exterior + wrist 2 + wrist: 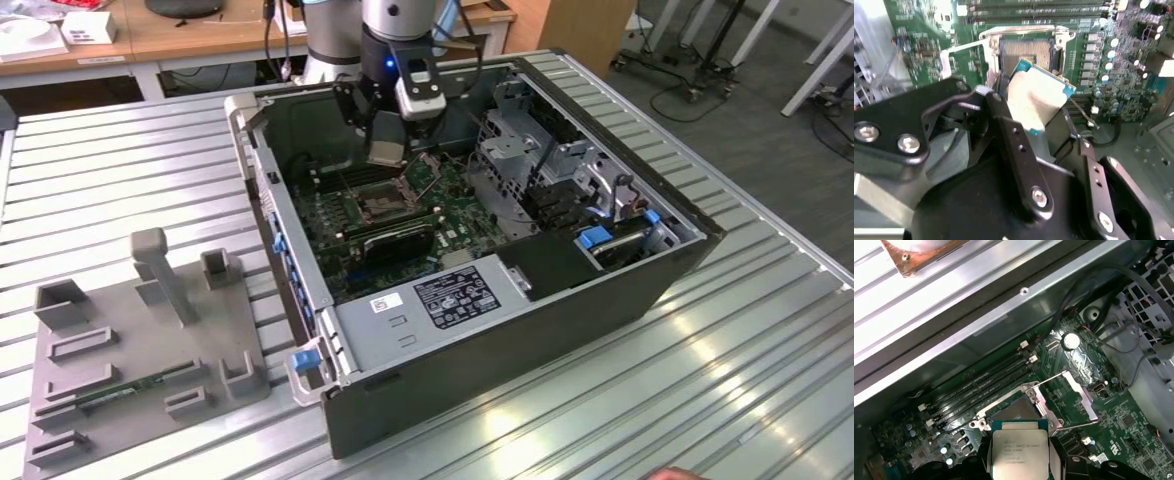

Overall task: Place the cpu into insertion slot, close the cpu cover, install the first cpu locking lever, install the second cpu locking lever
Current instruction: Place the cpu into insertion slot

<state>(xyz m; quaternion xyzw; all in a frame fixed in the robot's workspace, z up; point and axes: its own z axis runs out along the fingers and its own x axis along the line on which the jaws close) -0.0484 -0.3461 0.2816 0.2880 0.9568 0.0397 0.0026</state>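
The cpu (1019, 452) is off the motherboard (461, 215), pinched by two opposite edges in the gripper (1036, 115), whose jaws are closed on it just to the chip's width. Its pale metal face is turned up and away from the board, as both wrist views show. Being square, it has no long axis to speak of; what matters is its turn, and in the second wrist view its edges look to us a little twisted against those of the slot (1026, 50), with one corner leading toward it. The slot lies just below the cpu and slightly ahead of it, bare and open, so we judge the chip not yet seated. At one side of the slot the cover (1084, 394) stands swung back on its hinge, leaving the recess free. The long memory slots (979, 390) run along the slot's far side. In the exterior view the gripper (387, 150) hangs over the middle of the board inside the open computer case (400, 400), which lies on its side on the bench (120, 180).
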